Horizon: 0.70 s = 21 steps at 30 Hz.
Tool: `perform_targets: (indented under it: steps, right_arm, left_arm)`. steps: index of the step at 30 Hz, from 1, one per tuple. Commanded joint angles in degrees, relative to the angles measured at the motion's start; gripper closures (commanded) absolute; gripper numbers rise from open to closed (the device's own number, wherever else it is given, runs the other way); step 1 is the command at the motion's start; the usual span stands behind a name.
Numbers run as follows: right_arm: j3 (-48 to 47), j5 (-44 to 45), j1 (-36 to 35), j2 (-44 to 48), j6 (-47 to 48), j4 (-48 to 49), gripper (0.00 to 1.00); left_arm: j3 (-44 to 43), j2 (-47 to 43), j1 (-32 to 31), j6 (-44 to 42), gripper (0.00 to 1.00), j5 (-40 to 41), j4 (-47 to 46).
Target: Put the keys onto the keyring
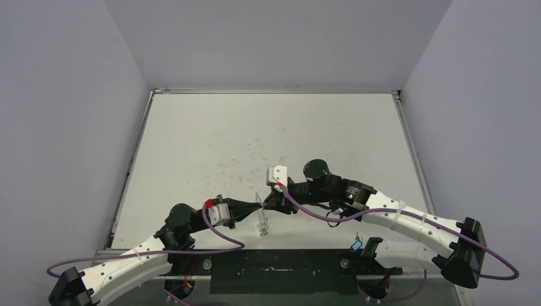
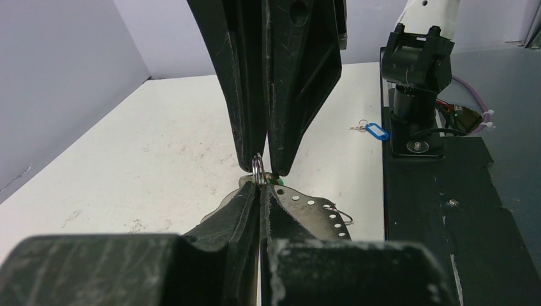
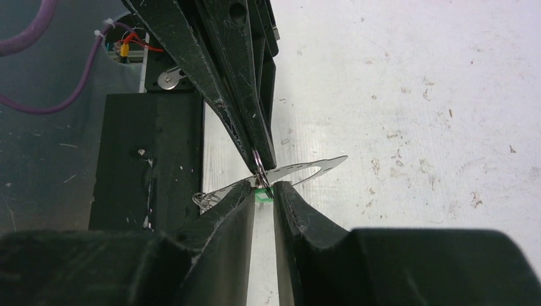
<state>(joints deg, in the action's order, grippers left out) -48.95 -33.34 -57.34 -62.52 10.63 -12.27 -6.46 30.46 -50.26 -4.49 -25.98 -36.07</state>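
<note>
Your left fingers clamp the keyring; your right fingers stand narrowly apart with the green key between them, grip unclear. Blue key lies on the table, well apart.

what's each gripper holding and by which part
The left gripper pinches the small metal ring by its rim. The green key's tag sits between the fingers of the right gripper; whether clamped cannot be told.
</note>
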Motion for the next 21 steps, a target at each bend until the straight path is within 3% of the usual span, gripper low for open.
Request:
perform_targets:
  steps: [1, 16, 21]
  right_arm:
    - [-0.53, -2.04, 0.3, -0.64, -0.93, 5.31, 0.82]
    - [0.07, -3.83, 0.29, -1.68, -2.53, 8.24, 0.88]
    - [0.59, -4.22, 0.28, -1.72, -3.06, 9.44, 0.96]
  left_arm:
    - [-0.93, -0.14, -0.1, 1.05, 1.0, -0.9, -4.44]
    - [-0.75, -0.13, -0.1, 1.26, 1.0, -1.14, -4.36]
    - [-0.67, -0.31, -0.11, 1.41, 1.0, -1.22, -4.27]
